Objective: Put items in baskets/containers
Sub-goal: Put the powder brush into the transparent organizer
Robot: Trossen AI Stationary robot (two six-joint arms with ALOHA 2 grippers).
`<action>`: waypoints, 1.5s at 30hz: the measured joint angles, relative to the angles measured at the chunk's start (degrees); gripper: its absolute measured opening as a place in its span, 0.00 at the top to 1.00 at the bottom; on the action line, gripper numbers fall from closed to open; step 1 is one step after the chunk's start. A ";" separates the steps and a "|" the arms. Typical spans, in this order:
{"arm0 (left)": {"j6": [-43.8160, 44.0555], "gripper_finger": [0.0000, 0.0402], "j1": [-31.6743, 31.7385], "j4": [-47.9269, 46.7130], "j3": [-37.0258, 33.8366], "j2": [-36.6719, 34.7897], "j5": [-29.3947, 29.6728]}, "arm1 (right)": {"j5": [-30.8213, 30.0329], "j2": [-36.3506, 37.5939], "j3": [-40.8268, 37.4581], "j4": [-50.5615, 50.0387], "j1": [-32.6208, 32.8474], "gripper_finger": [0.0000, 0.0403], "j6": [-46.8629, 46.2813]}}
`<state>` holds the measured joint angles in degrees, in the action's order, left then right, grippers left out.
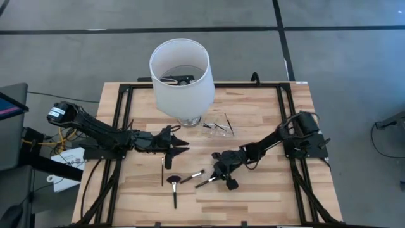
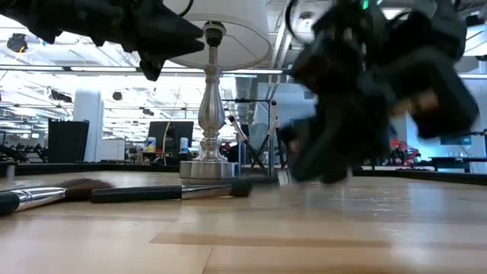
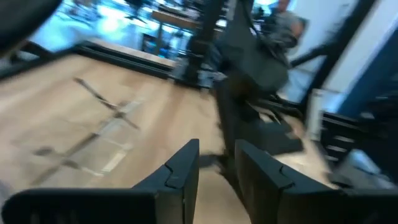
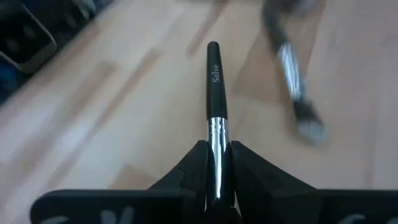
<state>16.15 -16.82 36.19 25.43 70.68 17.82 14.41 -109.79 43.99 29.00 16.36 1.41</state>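
One brush (image 4: 215,93) is clamped in the right hand (image 1: 218,175), handle pointing forward from the fingers. The clear tray (image 1: 218,126) lies by the lamp (image 1: 181,76) base, beyond that hand and about as near the left hand (image 1: 178,145), which hangs empty, fingers slightly parted. Three more brushes (image 1: 174,183) lie on the counter (image 1: 266,190) farther from the lamp. The tray's edges barely show.
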 joint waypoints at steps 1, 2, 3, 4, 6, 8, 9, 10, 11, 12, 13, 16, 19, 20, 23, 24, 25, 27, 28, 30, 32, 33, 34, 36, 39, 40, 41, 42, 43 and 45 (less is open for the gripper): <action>0.86 0.75 0.00 0.36 0.02 0.36 -1.55 | -0.90 1.58 0.04 -0.74 0.00 0.87 0.00; 1.19 0.75 -0.02 0.35 0.08 0.70 -2.77 | -1.99 3.04 0.35 -2.05 0.02 0.88 0.02; 1.35 0.75 -0.12 0.08 0.07 1.02 -3.43 | -3.25 4.17 0.84 -3.88 0.02 0.89 0.01; 1.88 0.75 -0.14 0.64 0.11 1.82 -4.27 | -4.70 5.26 1.27 -6.62 0.02 0.90 0.04; 2.90 0.75 -0.09 0.54 0.38 3.60 -4.76 | -8.53 6.94 2.68 -12.01 0.00 0.91 0.06; 3.92 0.75 -0.04 0.40 0.98 6.02 -5.76 | -12.88 8.32 4.87 -15.44 0.02 0.91 0.18; 4.20 0.75 -0.04 0.61 1.48 7.58 -6.35 | -14.72 8.95 5.91 -17.47 0.05 0.91 0.66; 4.30 0.75 -0.04 0.65 1.78 8.86 -7.01 | -16.48 9.20 7.05 -19.55 0.04 0.91 1.52; 4.30 0.75 -0.04 0.65 2.08 10.26 -7.36 | -18.39 9.20 8.09 -21.73 0.04 0.90 2.34; 4.31 0.75 -0.09 0.66 2.80 11.86 -7.68 | -20.54 9.20 9.04 -24.12 0.07 0.89 3.07; 4.27 0.75 -0.07 0.71 3.16 13.03 -7.78 | -22.61 9.20 10.01 -26.27 0.13 0.88 3.48; 2.10 0.75 -0.04 0.79 3.99 16.11 -7.60 | -25.18 9.21 12.75 -29.84 0.11 0.88 4.30; -0.84 0.75 -0.04 0.89 4.17 17.97 -7.62 | -26.10 9.20 14.29 -31.94 0.11 0.90 5.07; -1.50 0.75 0.18 0.89 4.30 18.50 -7.60 | -26.88 9.20 14.73 -32.01 0.11 0.91 5.08; -2.23 0.75 1.00 0.77 4.28 19.76 -7.41 | -27.74 9.22 15.21 -32.04 -0.11 0.91 5.70; -2.27 0.75 1.38 0.75 4.28 20.21 -7.39 | -27.86 9.22 15.21 -32.16 -0.13 0.90 6.11; -2.28 0.75 1.66 0.69 4.19 20.34 -7.37 | -27.99 9.22 15.21 -32.29 -0.15 0.89 6.39; -2.42 0.74 2.11 1.18 4.17 20.83 -7.47 | -28.11 9.22 15.21 -32.53 -0.15 0.88 6.45; -2.75 0.73 2.28 0.79 4.17 20.89 -7.73 | -28.12 9.22 15.21 -32.90 -0.15 0.88 6.30; -3.87 0.70 2.45 0.60 4.13 20.89 -8.94 | -28.17 9.22 15.19 -33.65 -0.33 0.89 6.18; -4.22 0.67 2.43 0.71 4.22 20.87 -9.82 | -28.17 9.22 15.19 -33.73 -0.37 0.90 6.16; -4.24 0.65 2.41 0.71 4.22 20.87 -10.05 | -28.19 9.22 15.19 -33.71 -0.37 0.91 6.16; -4.28 0.63 2.40 0.71 4.22 20.88 -10.54 | -28.21 9.22 15.19 -33.71 -0.39 0.91 6.16; -4.26 0.59 2.40 0.96 4.26 21.54 -11.00 | -28.28 9.22 15.19 -33.61 -0.60 0.90 6.16; -3.94 0.55 2.42 0.76 4.26 22.87 -11.04 | -28.38 9.22 15.19 -32.65 -0.76 0.89 6.16; -3.94 0.55 2.43 0.72 4.26 23.29 -11.00 | -28.41 9.22 15.19 -32.64 -0.76 0.89 6.16; -3.94 0.55 2.49 0.81 4.26 23.74 -10.65 | -28.43 9.22 15.19 -32.70 -0.76 0.89 6.16; -3.94 0.55 2.58 0.74 4.26 24.02 -9.83 | -28.45 9.22 15.19 -32.82 -0.76 0.89 6.14; -3.93 0.55 2.62 0.67 4.26 24.06 -8.84 | -28.46 9.22 15.19 -32.86 -0.76 0.89 6.14; -3.94 0.57 2.67 1.06 4.26 23.93 -7.54 | -28.85 9.24 15.19 -32.91 -0.76 0.90 6.02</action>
<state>12.21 -14.15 37.25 29.69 94.62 10.28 -14.45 -100.55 59.18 -3.90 15.59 7.43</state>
